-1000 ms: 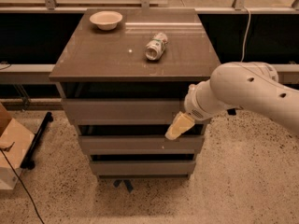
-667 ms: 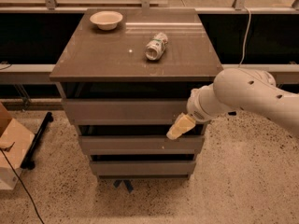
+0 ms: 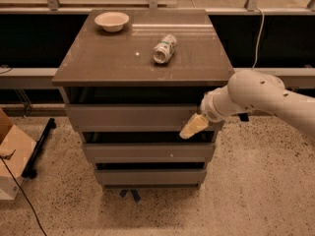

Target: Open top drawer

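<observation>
Three drawer fronts stack down the cabinet, and the top drawer (image 3: 133,117) is the widest and tallest of them, a plain flat grey-brown panel with no handle, just under the tabletop (image 3: 98,65). A dark band shows between its upper edge and the tabletop's lip. Whether that is overhang shadow or a first bit of opening I cannot tell.

At the panel's lower right corner sits the end effector (image 3: 194,127), its pale tip at the bottom edge, over the dark gap above the middle drawer front (image 3: 147,151). Whether it is wide or narrow cannot be told from this angle, nor whether it actually hooks the edge. The white arm (image 3: 256,95) reaches in from the right.

Over the last second the end effector has moved down and to the right along that corner, while the top drawer front sits where it was. I judge the pull has not yet taken effect and the task remains at the engagement stage.

Below, the bottom drawer front (image 3: 147,176) looks shut. A shallow bowl (image 3: 112,21) and a tipped can (image 3: 165,49) lie well apart on the tabletop, and a cardboard box (image 3: 12,154) stands on the floor to the left.
</observation>
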